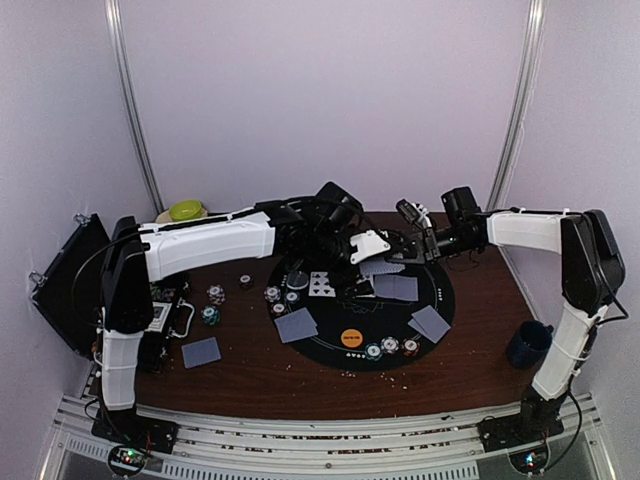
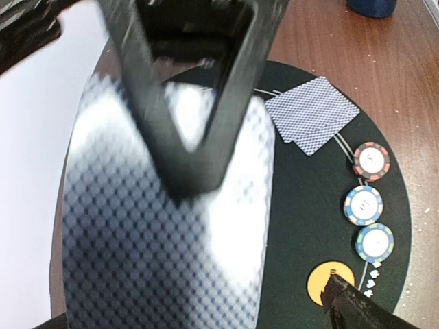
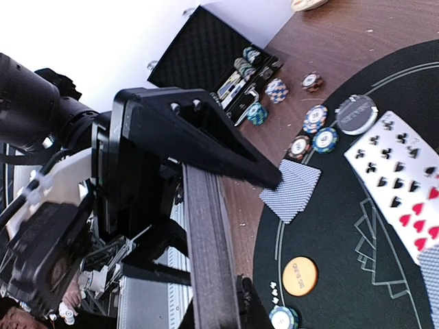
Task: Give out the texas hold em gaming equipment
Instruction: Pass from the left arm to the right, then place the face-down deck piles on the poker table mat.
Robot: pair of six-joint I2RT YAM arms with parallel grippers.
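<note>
Both grippers meet above the round black mat. My right gripper is shut on the deck of grey-blue-backed cards, seen edge-on in the right wrist view. The deck's back fills the left wrist view, with a right finger lying on it. My left gripper is open around the deck; one fingertip stands apart from its edge. Face-down card pairs, face-up cards, an orange button and three chips lie on the mat.
More chips sit left of centre, with a black button. Another card pair lies on the brown table. The open black chip case stands at far left. A dark blue mug is at right.
</note>
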